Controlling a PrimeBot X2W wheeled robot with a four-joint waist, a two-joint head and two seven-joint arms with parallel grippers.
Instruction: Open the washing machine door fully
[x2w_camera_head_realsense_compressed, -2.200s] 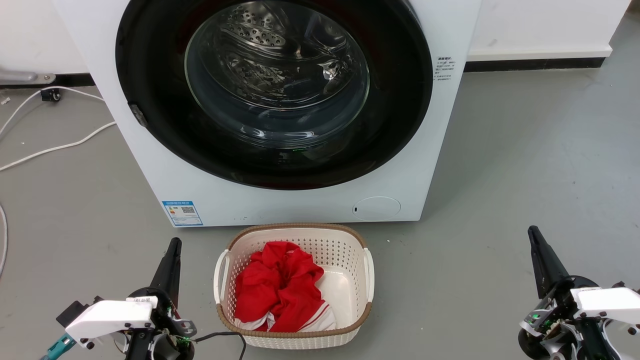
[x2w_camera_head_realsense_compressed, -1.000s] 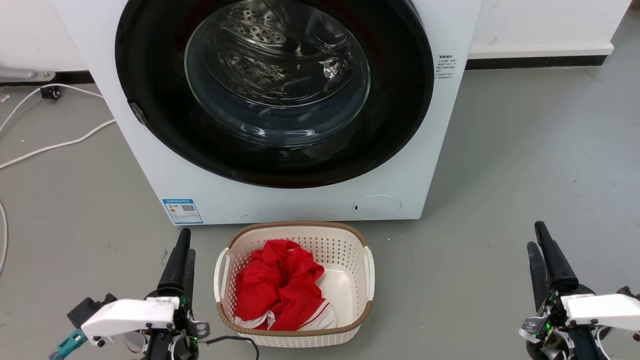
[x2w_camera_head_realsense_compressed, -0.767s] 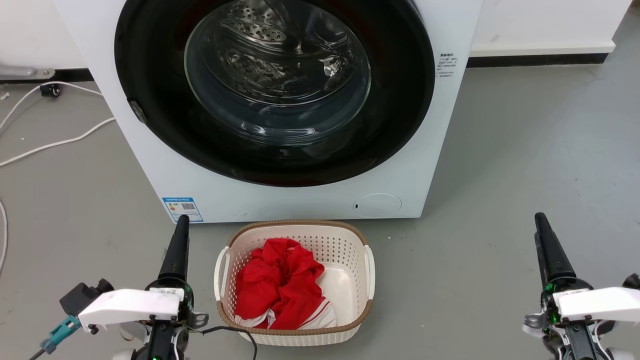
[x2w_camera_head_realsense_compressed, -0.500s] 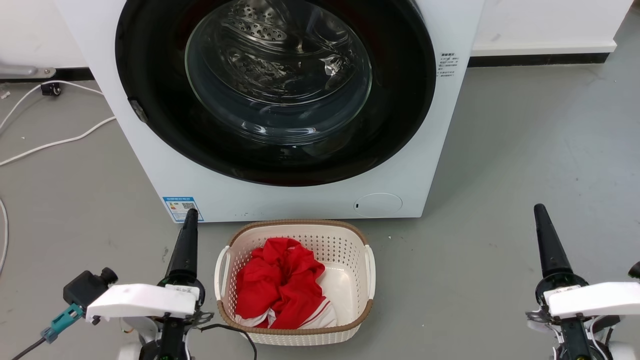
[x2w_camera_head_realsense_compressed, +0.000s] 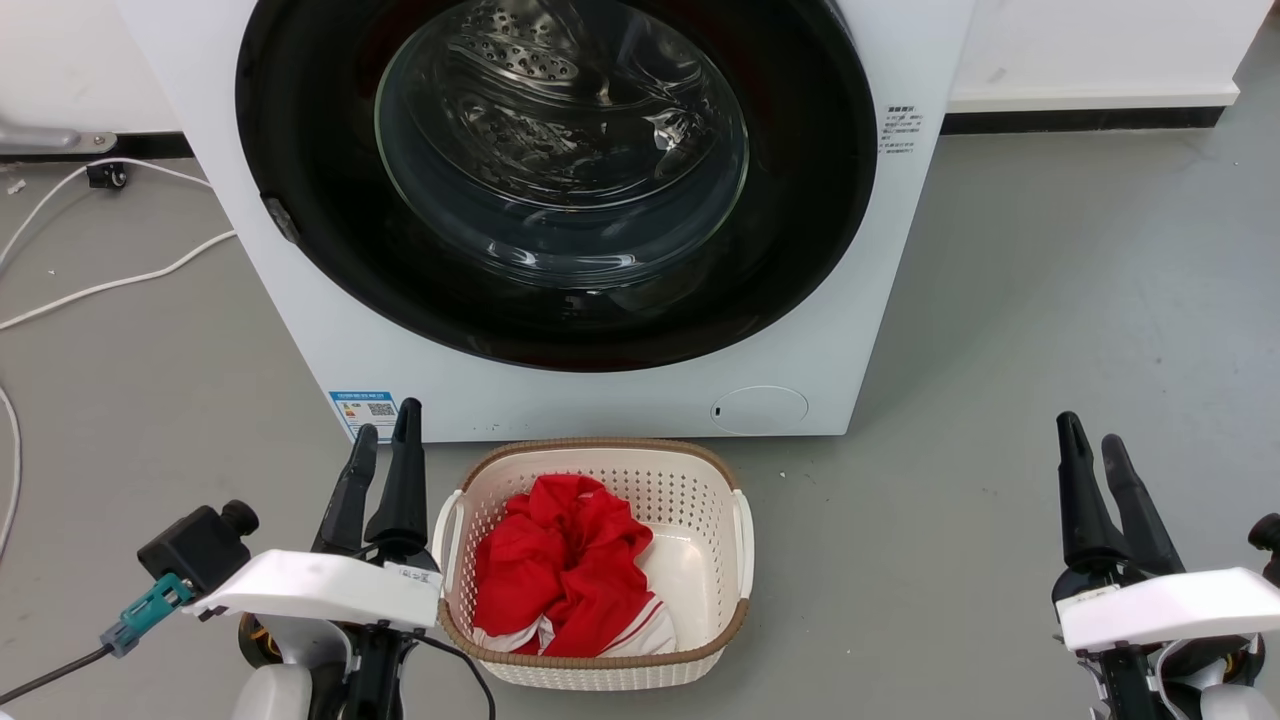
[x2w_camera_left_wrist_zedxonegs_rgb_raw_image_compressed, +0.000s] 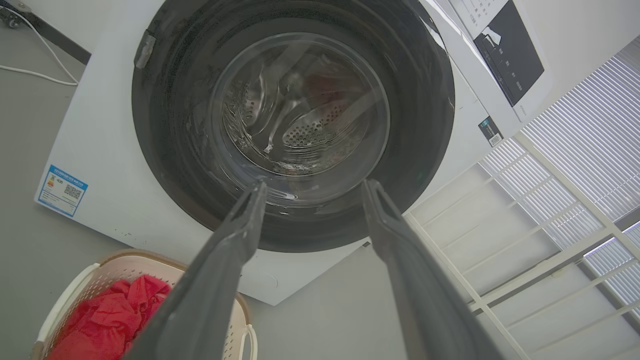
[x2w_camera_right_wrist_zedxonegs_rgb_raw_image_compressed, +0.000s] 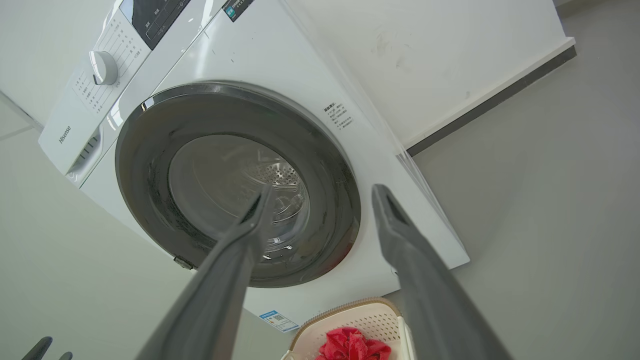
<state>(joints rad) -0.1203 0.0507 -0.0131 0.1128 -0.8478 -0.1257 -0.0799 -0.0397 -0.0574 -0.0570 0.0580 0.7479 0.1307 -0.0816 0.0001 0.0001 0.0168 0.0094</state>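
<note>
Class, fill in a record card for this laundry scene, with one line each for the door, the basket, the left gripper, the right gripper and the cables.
door: shut, flush with the front of the washer
basket: on the floor in front of the washer, holding a red cloth
left gripper: jaws open, empty, by the basket's left side, not touching the door
right gripper: jaws open, empty, over the floor to the right of the basket, not touching the door
cables: white, on the floor to the left of the washer

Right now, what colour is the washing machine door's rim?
Glossy black, round the door; clearest in head view.
</note>
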